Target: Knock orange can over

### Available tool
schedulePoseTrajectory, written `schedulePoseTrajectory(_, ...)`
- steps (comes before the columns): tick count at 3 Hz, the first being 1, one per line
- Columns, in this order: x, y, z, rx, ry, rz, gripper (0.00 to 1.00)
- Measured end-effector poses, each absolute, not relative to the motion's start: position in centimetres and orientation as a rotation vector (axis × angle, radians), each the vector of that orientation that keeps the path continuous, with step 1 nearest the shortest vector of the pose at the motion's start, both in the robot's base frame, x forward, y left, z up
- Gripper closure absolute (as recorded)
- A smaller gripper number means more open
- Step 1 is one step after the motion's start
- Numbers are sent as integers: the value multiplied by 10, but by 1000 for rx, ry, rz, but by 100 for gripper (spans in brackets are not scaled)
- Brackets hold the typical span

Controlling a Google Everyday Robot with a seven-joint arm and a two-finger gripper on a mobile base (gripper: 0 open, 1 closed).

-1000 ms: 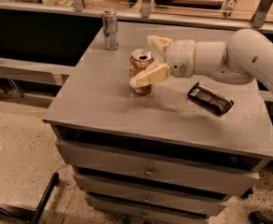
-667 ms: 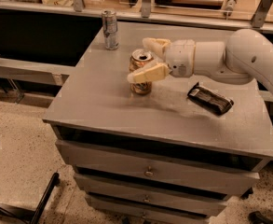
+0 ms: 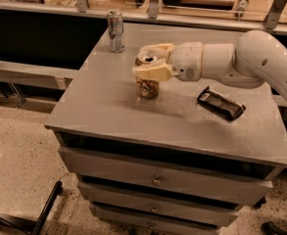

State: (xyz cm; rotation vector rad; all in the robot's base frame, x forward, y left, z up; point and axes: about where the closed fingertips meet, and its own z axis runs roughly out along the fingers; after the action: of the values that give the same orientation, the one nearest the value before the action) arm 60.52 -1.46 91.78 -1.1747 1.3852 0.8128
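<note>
At the far left you see the speckled floor (image 3: 15,146). Next comes the grey tabletop (image 3: 104,106), which is the top of a cabinet with drawers (image 3: 157,180) under it.

Near the back left corner of the tabletop a slim silver can (image 3: 115,30) stands upright, apart from the other things. To the right of it and nearer to the camera, the orange can (image 3: 147,84) also stands upright, about in the middle of the tabletop and a little toward the back. Its silver top is visible, and its lower body shows dark and white markings.

The gripper (image 3: 140,61) is at the upper part of this can and reaches in from the right. Its two cream fingers (image 3: 155,72) are apart. One lies across the front of the can, just under the rim, and the other is behind the top, so the top of the can sits between them. Whether either finger really touches the can, I cannot tell.

Further right, the white arm (image 3: 231,62) goes from the gripper over the tabletop to the right edge of the view. Below the arm in the view, a flat dark packet (image 3: 221,104) lies on the tabletop, to the right of the orange can and not touching it.
</note>
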Motion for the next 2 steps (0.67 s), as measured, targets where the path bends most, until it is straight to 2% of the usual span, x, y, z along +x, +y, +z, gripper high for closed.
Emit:
schedulePoseTrajectory(1, 605, -12, 918, -1178, 1383, 816, 87)
schedulePoseTrajectory(2, 604, -9, 918, -1182, 1381, 819, 100)
